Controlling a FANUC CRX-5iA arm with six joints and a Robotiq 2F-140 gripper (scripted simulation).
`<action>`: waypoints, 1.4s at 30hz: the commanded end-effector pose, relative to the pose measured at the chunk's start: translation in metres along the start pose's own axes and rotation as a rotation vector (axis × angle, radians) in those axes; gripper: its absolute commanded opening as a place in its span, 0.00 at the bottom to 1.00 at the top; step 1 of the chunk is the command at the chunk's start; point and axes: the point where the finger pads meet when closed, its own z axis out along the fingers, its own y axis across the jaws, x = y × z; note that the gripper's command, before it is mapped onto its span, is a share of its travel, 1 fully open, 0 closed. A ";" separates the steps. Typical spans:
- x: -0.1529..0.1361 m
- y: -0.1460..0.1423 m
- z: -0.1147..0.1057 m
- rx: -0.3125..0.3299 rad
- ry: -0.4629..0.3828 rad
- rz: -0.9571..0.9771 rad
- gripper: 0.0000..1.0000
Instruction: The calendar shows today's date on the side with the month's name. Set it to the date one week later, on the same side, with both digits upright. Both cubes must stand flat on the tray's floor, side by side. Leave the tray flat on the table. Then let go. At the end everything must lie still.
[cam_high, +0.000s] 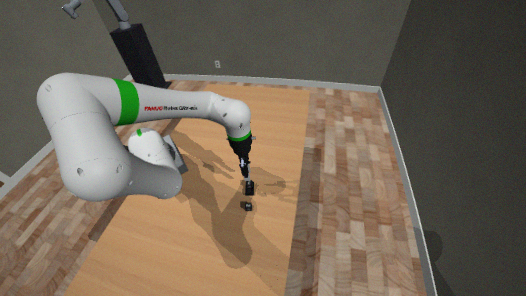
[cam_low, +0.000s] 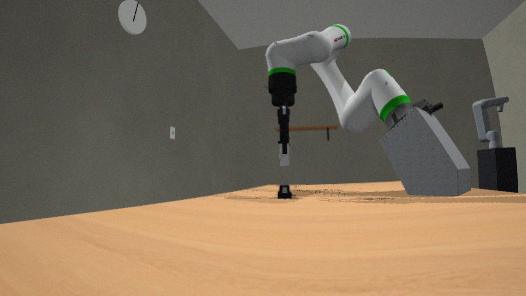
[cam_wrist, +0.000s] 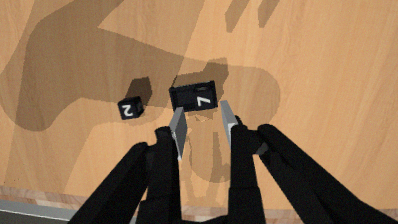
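The small black tray (cam_wrist: 183, 98) (cam_high: 249, 189) lies flat on the table. A black cube (cam_wrist: 203, 101) with a white 7 on top stands in its right half in the wrist view; the left half is empty. The other black cube (cam_wrist: 130, 108) (cam_high: 248, 206) lies on the table outside the tray, left of it in the wrist view, with a white 2 facing up. The month side cannot be read. My gripper (cam_wrist: 203, 114) (cam_high: 247, 176) (cam_low: 284, 164) points down, well above the tray. Its fingers are partly closed but apart, with nothing between them.
The wooden table (cam_high: 200, 255) (cam_low: 250, 245) carries the arm's grey base (cam_low: 430, 160) at the right in the exterior view. Another small grey arm (cam_low: 481, 120) stands on a dark pedestal (cam_low: 496, 167) beyond the table.
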 end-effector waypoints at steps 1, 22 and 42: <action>0.000 0.000 0.000 0.000 0.000 0.000 0.28; 0.000 0.000 0.014 0.000 0.000 0.000 0.28; 0.000 0.001 0.041 0.000 0.000 0.000 0.28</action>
